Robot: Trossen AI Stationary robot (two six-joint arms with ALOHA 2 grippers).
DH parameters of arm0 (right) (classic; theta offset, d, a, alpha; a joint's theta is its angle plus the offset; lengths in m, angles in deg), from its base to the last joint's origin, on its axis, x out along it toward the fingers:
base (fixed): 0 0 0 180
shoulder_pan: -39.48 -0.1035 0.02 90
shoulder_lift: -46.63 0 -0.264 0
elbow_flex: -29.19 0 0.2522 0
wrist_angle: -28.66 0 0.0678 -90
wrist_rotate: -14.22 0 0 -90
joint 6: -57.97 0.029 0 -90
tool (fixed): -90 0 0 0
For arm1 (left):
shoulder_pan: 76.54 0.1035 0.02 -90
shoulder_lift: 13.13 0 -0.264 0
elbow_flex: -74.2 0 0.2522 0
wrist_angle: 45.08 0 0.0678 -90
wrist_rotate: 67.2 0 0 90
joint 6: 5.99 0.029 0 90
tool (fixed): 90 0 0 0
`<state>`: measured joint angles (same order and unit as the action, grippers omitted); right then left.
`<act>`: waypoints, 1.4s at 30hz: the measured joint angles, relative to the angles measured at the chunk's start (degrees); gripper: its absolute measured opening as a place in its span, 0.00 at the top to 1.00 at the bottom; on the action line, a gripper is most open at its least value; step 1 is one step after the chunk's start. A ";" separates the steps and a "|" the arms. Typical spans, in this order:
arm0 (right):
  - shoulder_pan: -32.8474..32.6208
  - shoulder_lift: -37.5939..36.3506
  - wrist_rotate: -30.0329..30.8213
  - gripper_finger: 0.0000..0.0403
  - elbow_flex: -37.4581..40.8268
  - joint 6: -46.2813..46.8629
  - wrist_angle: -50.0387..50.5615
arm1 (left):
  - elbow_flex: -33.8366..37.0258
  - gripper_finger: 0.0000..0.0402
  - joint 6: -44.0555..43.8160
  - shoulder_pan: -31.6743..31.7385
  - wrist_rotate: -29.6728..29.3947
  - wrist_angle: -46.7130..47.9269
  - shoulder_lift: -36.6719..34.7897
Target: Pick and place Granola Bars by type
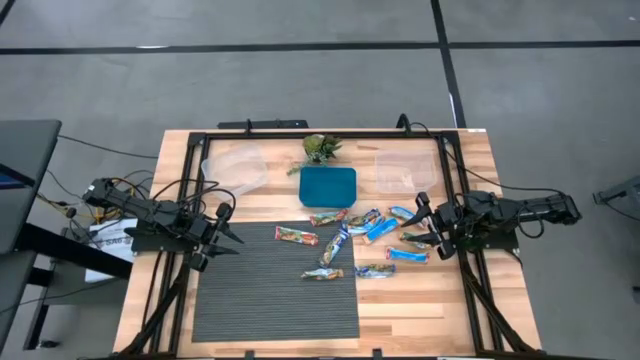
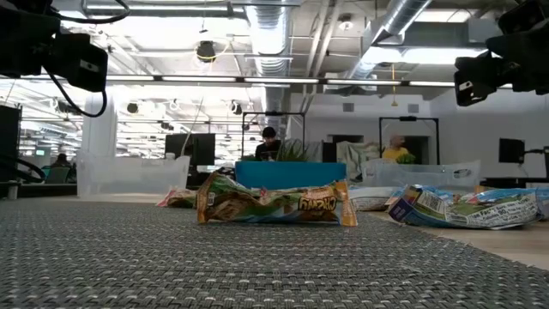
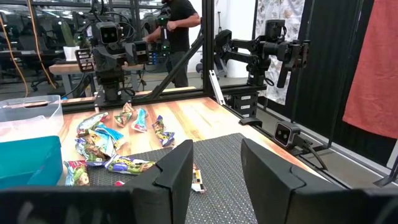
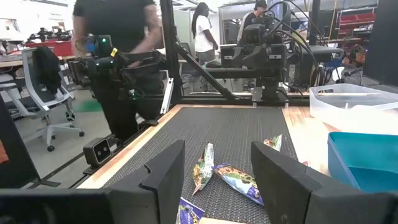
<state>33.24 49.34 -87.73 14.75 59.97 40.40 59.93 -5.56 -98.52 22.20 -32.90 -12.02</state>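
The right gripper [image 1: 424, 222] hangs at the right edge of the bar scatter, jaws parted and empty, aimed across the surface [image 1: 480, 300]. The Granola Bars [image 1: 368, 232] lie directly ahead of it, the nearest blue ones almost under its tips, their long axes pointing every way. The left gripper [image 1: 222, 232], also spread and empty, waits at the dark mat's [image 1: 275, 300] left edge, farther from the bars. The right arm looks better placed.

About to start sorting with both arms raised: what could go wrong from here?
The granola bars lie bunched and overlapping beside the right end effector, so one grasp may catch two types. The bars are flat, so fingers may scrape the ribbed mat. The left end effector may clip the blue bin.
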 joint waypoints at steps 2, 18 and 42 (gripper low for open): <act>0.00 0.01 0.01 0.56 -0.01 0.00 -0.02 | 0.00 0.68 0.00 0.00 0.00 -0.01 0.01; 0.00 0.00 0.01 0.56 0.01 0.00 -0.02 | 0.02 0.68 -13.18 0.00 0.36 -0.07 0.01; 0.00 0.00 0.00 0.56 0.00 0.00 -0.04 | -8.68 0.68 -54.32 2.04 -16.22 -4.00 11.69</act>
<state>33.24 49.34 -87.73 14.74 59.97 40.36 51.25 -59.88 -96.48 5.98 -36.90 -0.33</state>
